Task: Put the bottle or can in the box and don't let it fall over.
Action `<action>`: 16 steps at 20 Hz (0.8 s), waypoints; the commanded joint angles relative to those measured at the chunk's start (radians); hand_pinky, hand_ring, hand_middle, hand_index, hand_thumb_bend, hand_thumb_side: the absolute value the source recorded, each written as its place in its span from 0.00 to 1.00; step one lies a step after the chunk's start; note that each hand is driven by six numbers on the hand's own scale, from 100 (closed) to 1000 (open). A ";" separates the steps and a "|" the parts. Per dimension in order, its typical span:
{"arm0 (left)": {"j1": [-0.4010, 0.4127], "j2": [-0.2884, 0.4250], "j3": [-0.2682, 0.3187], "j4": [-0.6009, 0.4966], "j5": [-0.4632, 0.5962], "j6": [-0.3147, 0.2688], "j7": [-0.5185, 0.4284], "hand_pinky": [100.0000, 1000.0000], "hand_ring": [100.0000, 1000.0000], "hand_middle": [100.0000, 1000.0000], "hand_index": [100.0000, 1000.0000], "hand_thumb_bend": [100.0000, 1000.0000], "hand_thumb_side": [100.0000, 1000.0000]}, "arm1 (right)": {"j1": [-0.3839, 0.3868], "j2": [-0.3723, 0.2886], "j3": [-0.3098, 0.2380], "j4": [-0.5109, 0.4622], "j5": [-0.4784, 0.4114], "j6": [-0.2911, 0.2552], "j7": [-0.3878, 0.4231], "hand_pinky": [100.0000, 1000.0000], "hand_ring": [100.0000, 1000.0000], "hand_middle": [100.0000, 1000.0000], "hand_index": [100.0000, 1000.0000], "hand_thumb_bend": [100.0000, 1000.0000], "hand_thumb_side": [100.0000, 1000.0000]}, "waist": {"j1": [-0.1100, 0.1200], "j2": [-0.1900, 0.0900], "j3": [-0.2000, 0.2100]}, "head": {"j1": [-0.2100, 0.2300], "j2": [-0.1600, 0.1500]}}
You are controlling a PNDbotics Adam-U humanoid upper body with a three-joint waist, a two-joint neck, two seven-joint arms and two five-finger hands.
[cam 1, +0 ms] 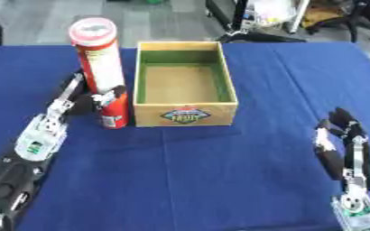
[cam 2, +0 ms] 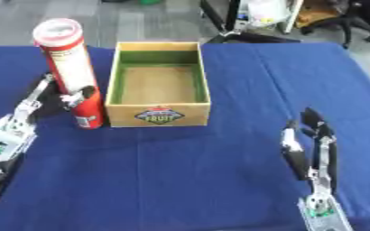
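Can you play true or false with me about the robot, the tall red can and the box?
1. The red can is standing up on the blue table. True.
2. The can is already inside the wooden box. False: it stands outside, at the box's left side, and nothing shows inside the box.
3. The left hand is wrapped round the can. True.
4. The right hand is holding the box. False: it rests open near the lower right, away from the box.
5. The can has fallen over. False: it is upright.
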 commanded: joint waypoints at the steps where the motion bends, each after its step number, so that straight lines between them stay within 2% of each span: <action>1: -0.016 0.004 0.002 -0.008 0.000 0.004 -0.005 0.46 0.50 0.52 0.81 0.12 0.17 | -0.007 -0.006 -0.003 -0.008 -0.004 -0.002 0.003 0.74 0.79 0.73 0.86 0.00 0.48 | 0.000 -0.011 0.000 | -0.003 -0.009; 2: -0.016 0.003 0.002 -0.007 0.001 0.006 -0.003 0.40 0.45 0.46 0.77 0.02 0.11 | -0.007 -0.006 -0.003 -0.008 -0.004 -0.002 0.003 0.74 0.79 0.73 0.86 0.00 0.48 | -0.001 -0.011 0.000 | -0.003 -0.009; 3: -0.016 0.003 0.002 -0.007 0.001 0.009 -0.001 0.37 0.42 0.43 0.75 0.00 0.08 | -0.007 -0.006 -0.003 -0.008 -0.005 -0.002 0.003 0.74 0.79 0.73 0.86 0.00 0.48 | -0.001 -0.011 0.000 | -0.003 -0.009; 5: -0.017 0.003 0.003 -0.008 0.000 0.014 0.007 0.28 0.34 0.34 0.69 0.00 0.03 | -0.007 -0.005 -0.003 -0.008 -0.005 -0.002 0.003 0.74 0.79 0.73 0.86 0.00 0.48 | -0.001 -0.011 -0.001 | -0.002 -0.009; 7: -0.017 0.003 0.003 -0.010 0.003 0.020 0.016 0.24 0.31 0.30 0.66 0.00 0.05 | -0.007 -0.005 -0.003 -0.008 -0.005 -0.002 0.003 0.74 0.79 0.73 0.86 0.00 0.48 | -0.001 -0.011 -0.001 | -0.003 -0.009; 12: -0.019 0.018 0.014 -0.041 0.029 0.030 0.036 0.21 0.28 0.27 0.64 0.00 0.06 | -0.006 -0.005 -0.004 -0.007 -0.005 -0.002 0.003 0.74 0.79 0.73 0.86 0.00 0.48 | -0.001 -0.011 -0.002 | -0.004 -0.011; 16: -0.036 0.050 0.019 -0.117 0.078 0.045 0.040 0.20 0.28 0.27 0.63 0.00 0.06 | -0.005 -0.006 -0.006 -0.007 -0.005 -0.002 0.001 0.74 0.79 0.73 0.86 0.00 0.48 | 0.001 -0.012 -0.002 | -0.006 -0.011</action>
